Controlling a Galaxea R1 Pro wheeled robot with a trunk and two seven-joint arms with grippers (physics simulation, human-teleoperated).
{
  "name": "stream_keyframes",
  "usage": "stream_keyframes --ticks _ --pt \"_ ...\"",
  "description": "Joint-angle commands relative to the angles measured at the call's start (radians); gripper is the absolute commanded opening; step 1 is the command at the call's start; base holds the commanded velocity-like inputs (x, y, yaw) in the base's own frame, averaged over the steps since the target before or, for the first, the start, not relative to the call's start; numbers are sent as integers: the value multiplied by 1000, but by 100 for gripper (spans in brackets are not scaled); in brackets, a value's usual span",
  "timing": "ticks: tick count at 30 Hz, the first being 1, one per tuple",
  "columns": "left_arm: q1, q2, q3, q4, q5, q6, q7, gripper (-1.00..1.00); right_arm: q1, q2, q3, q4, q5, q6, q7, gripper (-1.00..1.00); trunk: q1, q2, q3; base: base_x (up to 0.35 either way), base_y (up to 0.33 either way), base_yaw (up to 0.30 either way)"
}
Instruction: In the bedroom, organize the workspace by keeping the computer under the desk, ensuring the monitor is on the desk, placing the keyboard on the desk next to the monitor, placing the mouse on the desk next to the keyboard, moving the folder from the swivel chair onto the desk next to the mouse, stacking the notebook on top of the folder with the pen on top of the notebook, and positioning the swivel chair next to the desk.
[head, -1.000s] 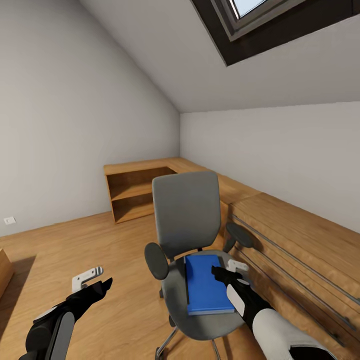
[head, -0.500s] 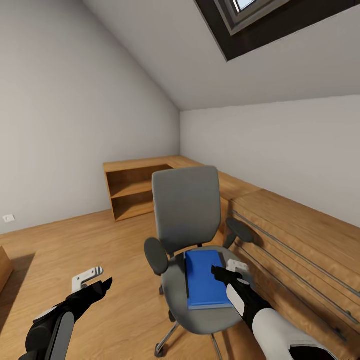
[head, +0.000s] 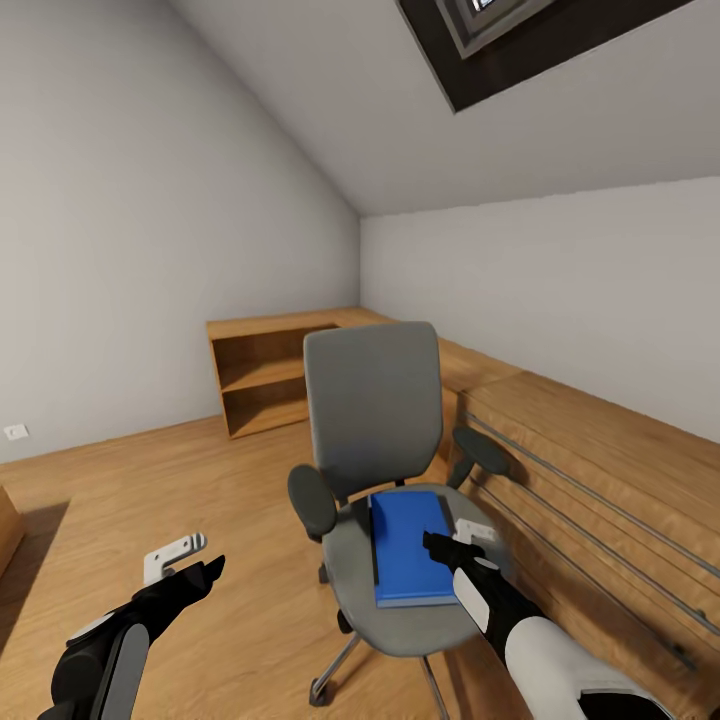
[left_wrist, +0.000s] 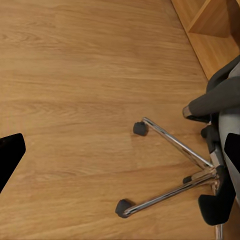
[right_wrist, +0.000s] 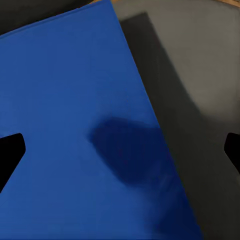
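Left to right across the head view: left gripper (head: 190, 565) held out low over bare wood floor (head: 200, 470), fingers spread, nothing between them, well apart from the chair; in its own wrist view the chrome star base (left_wrist: 172, 165) and casters, the chair's armrest and seat edge, and a corner of the shelving past the dark fingertips at both edges. Then the swivel chair (head: 385, 470), grey seat facing the robot, with the folder (head: 408, 548) lying flat on the seat cushion, long edge running front to back, low light-wood shelving (head: 265, 385) behind. Then the right gripper (head: 455, 550), poised just above the folder's right edge, jaws wide apart and empty; in the right wrist view the blue cover (right_wrist: 75, 145) under it, its shadow cast on the blue, grey seat (right_wrist: 200, 115) alongside. Probably the pick-up of the folder. Best done by coming down over the near right edge so that one finger slides under the thin cover and the other lands on top; pressing straight down on the flat face likely to find nothing to pinch. Worth going gently too: a chair on casters, apt to roll if pushed. Against a second ago: chair and folder higher and smaller in the picture, less skylight at the top, so a camera shift rather than a move of the chair; both arms in the same places in the picture, pose unchanged.
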Motion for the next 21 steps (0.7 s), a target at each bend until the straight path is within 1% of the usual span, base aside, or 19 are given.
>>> stream_keyframes --ticks 1,10,21 --pt "-1 -1 1 -1 11 5 7 100 0 1 -3 -1 -3 2 -2 100 4 -8 -4 0 0 0" --pt "-1 -1 1 -1 11 6 7 100 0 -1 -3 -1 -3 2 -2 100 38 -71 -32 0 0 0" --pt "-1 -1 3 -1 11 7 7 100 0 -1 -3 -1 -2 2 -2 100 38 -71 -32 0 0 0"
